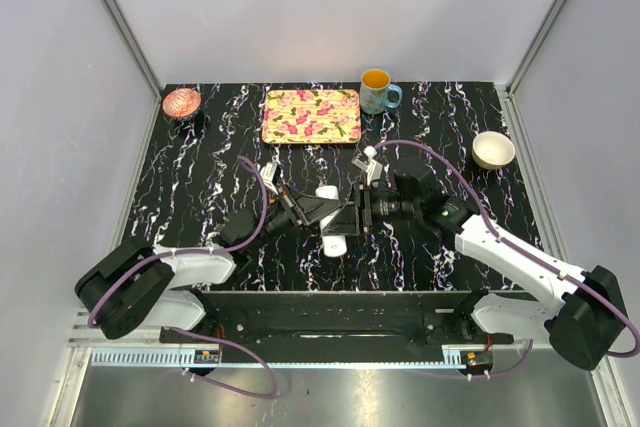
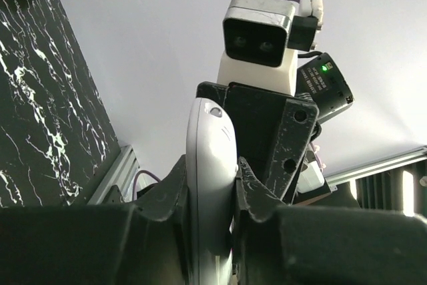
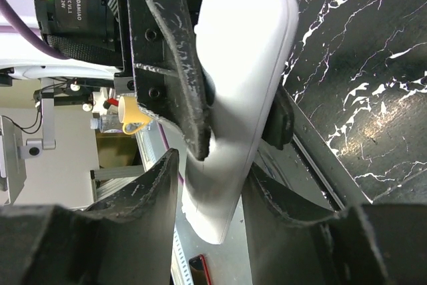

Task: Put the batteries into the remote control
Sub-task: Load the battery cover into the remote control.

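1. Nearest the left wrist lens: the left gripper [image 2: 210, 195], with fingers [image 2: 167, 191] clamped on the remote control [image 2: 208, 158]. Held edge-on about mid-length, rounded upper end poking out toward the other arm.
2. From the right wrist: the right gripper [image 3: 213, 178] straddling the lower end of that handset. One pad looks in touch, the other perhaps just off; cannot tell whether squeezing or merely bracketing.
3. From above: both grippers nose to nose over the middle of the table [image 1: 200, 167]. Remote between them, apparently off the surface, a white end showing on either side of the fingers.
4. No sign of the batteries in any view, with no reddish or greenish cylinder made out with confidence. Battery bay likewise hidden.
5. Step in hand, as a judgement: a two-armed hold or regrasp to turn up the back of the handset.
6. To do it well:
   - Hold one clamp firm while the other shifts, and never loosen both at once.
   - Grip on the long edges, clear of the bay.
   - Move slowly, since smooth rounded plastic is likely to twist or slip.
   - Lay it flat, back upward, before fetching cells.
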Robot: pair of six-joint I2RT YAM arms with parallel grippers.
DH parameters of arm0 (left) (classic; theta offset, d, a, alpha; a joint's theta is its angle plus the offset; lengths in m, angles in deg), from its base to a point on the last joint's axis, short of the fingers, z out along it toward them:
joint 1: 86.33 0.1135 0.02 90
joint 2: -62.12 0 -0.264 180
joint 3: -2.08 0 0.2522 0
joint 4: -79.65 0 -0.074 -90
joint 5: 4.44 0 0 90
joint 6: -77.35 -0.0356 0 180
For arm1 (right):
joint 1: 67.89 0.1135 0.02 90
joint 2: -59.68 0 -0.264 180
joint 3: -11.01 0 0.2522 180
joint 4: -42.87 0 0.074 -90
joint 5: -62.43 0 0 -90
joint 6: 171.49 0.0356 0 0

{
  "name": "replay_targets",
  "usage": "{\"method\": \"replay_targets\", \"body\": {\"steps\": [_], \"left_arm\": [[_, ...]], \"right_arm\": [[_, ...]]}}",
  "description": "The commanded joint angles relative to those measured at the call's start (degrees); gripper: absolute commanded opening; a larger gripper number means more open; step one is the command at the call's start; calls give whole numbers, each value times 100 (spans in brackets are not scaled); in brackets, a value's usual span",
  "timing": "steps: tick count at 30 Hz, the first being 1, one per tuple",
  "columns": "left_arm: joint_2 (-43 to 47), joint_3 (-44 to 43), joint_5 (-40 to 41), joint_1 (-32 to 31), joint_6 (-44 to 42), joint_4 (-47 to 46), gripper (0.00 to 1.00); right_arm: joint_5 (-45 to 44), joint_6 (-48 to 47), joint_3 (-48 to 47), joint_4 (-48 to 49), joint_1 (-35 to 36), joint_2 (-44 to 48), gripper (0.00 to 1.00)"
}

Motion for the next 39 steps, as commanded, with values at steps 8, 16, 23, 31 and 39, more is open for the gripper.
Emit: {"method": "replay_targets", "body": {"steps": [8,16,23,31,39], "left_arm": [[538,77,196,33,-274,-502,0],[1294,86,628,24,-644,570,0],[1357,25,672,24,-723,756,0],[1304,-177,620,24,-767,844,0],[1233,-248,470,24,-671,712,0]], "right_arm": [[79,8,-57,94,-32,147,5],[61,149,101,137,-41,217,31],[553,500,259,639,-32,121,31],[686,518,277,719,-32,-55,0],[-121,158,75,-247,-32,-108,0]]}}
